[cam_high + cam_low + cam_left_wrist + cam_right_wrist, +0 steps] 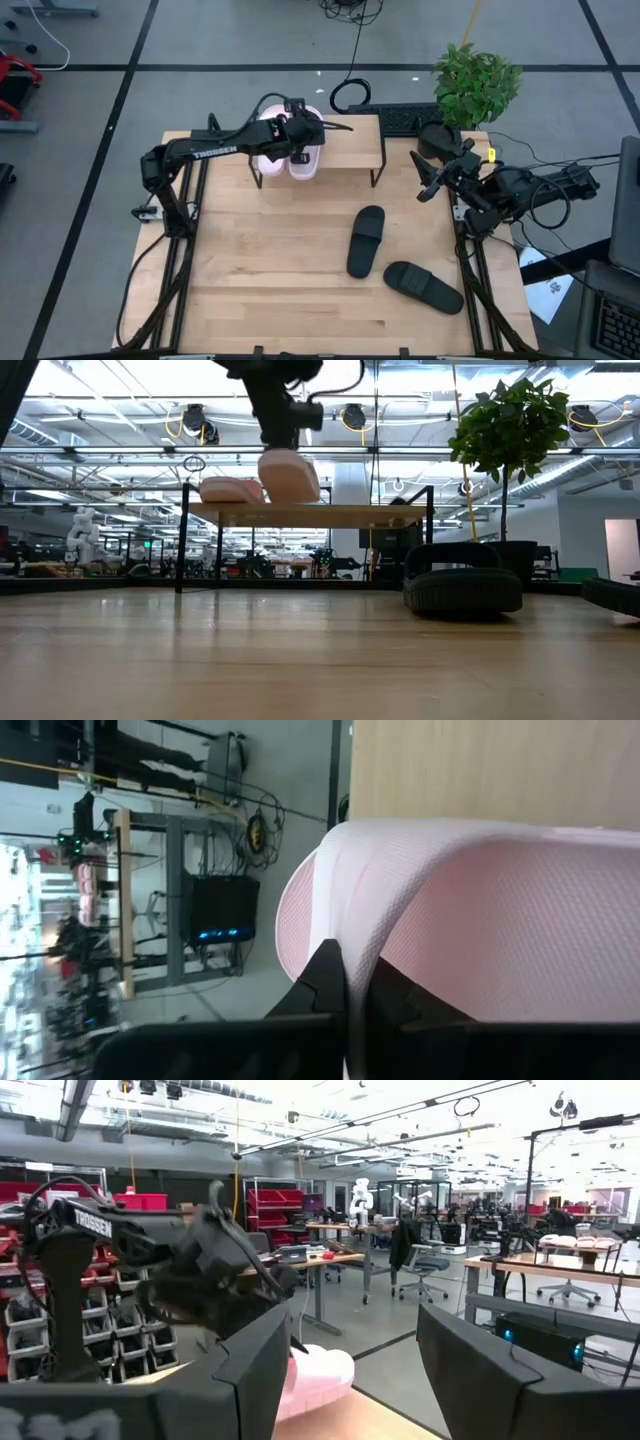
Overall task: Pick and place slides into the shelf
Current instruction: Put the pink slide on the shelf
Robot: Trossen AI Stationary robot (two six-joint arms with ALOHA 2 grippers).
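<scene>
I read "TROSSEN" on left arm [205, 152]; left fingers [297, 128] clamp pink slide [306, 150] over shelf [350, 140]; right fingers [428, 178] spread, holding nothing.

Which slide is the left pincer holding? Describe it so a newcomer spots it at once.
Start at the shelf along the table's far edge. At its left end sit two pale pink slides side by side; the held one is the right of the pair, under the left pincer. In the low view it is tilted, while its neighbour lies flat.

The left gripper [300, 128] is positioned over the pink slides [303, 158] on the shelf [355, 150]. Two black slides [366, 240] are located on the desk [260, 290].
</scene>
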